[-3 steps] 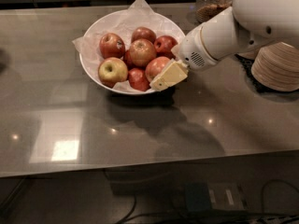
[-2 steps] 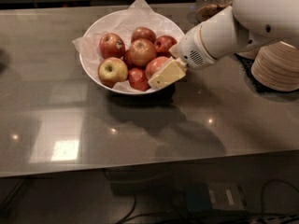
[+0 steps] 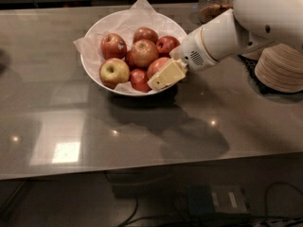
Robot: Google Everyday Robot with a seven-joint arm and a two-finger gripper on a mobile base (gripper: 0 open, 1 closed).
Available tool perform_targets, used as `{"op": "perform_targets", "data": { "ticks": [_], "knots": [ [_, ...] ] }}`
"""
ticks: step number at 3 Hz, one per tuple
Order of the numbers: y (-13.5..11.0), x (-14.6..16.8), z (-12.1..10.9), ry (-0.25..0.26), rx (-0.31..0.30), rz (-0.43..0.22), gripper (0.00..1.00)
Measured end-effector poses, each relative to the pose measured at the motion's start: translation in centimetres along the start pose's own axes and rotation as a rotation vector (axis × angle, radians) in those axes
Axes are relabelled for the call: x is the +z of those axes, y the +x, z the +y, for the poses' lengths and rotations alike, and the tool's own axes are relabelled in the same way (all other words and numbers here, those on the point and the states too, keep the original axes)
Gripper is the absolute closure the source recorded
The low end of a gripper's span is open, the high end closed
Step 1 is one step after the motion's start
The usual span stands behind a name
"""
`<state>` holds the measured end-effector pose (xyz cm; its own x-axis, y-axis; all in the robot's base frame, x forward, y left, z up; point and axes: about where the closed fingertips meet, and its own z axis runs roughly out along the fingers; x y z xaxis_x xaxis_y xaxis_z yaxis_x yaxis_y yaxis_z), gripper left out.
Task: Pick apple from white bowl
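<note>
The white bowl (image 3: 97, 32), wide and lined with crinkled white paper, stands on the grey counter at the back centre with several apples in it. The apple (image 3: 157, 65), large and orange-pink, lies at the bowl's front right. My gripper (image 3: 166, 74) reaches in from the right over the bowl's front-right rim. It sits right against this apple and covers the apple's lower right side. A yellow-green apple (image 3: 113, 71) lies at the front left, and darker red apples lie behind and between them.
A stack of beige paper bowls (image 3: 281, 67) stands at the right edge of the counter. A glass jar (image 3: 215, 1) stands behind my arm. My white arm (image 3: 246, 25) crosses the upper right. Cables lie on the floor below the counter's front edge.
</note>
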<state>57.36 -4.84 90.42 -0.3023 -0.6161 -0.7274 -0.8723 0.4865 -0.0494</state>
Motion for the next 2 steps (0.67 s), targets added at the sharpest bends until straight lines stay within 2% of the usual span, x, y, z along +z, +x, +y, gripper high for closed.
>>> {"op": "perform_targets", "data": {
  "ticks": [1, 2],
  "knots": [
    [0.42, 0.74, -0.18, -0.013, 0.019, 0.014, 0.23],
    [0.57, 1.23, -0.41, -0.023, 0.023, 0.021, 0.42]
  ]
}}
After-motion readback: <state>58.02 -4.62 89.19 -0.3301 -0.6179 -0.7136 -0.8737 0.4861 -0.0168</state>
